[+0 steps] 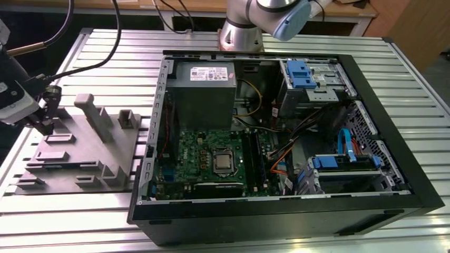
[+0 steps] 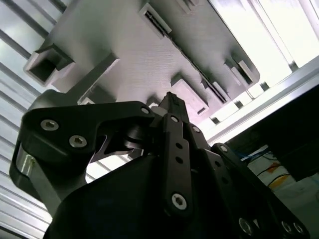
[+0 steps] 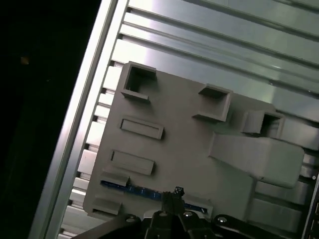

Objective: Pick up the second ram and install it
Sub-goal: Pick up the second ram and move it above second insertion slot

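Observation:
The second ram [image 3: 134, 189] stands on edge in a slot along one border of a grey fixture plate [image 3: 179, 129], and its blue upper edge runs out to both sides of my fingers. My gripper [image 3: 175, 191] hangs right over the middle of that edge. Its two fingers are pressed together with no gap between them, and they do not pinch the ram. In the exterior view my gripper [image 1: 47, 126] is at the left end of the fixture plate [image 1: 81, 158]. The second wrist view has the shut fingertips [image 2: 169, 98] just above a raised slot block.
An open computer case [image 1: 281, 132] lies at the exterior view's right of the fixture, with its green motherboard [image 1: 204, 158], power supply [image 1: 204, 79] and blue drive brackets [image 1: 299, 74]. A tall grey post [image 1: 95, 116] rises from the fixture. Both rest on a ribbed metal table [image 1: 105, 52].

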`<state>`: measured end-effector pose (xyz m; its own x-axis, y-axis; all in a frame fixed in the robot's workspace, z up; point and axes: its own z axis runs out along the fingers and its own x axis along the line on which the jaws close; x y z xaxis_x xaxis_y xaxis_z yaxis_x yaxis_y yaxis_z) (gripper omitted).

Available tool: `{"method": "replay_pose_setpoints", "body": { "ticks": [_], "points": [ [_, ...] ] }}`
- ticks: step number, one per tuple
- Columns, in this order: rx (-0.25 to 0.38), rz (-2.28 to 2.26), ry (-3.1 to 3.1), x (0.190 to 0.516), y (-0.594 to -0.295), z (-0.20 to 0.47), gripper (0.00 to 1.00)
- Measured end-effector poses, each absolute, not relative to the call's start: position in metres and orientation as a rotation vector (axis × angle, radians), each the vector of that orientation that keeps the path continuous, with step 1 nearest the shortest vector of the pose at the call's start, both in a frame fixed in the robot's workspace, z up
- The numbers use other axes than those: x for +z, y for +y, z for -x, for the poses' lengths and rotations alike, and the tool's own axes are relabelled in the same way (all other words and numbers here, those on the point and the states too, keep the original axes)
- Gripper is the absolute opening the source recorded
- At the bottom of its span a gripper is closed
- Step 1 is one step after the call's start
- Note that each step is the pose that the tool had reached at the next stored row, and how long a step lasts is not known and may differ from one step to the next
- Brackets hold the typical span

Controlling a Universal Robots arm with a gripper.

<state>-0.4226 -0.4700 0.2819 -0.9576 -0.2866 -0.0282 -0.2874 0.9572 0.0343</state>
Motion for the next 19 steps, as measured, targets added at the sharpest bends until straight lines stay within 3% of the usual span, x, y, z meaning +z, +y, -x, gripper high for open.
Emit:
{"method": "replay_pose_setpoints", "body": {
  "ticks": [19],
  "points": [
    [0.065,1.031,2.951,0.2757,-0.4700,0.4226,0.10]
  ]
}}
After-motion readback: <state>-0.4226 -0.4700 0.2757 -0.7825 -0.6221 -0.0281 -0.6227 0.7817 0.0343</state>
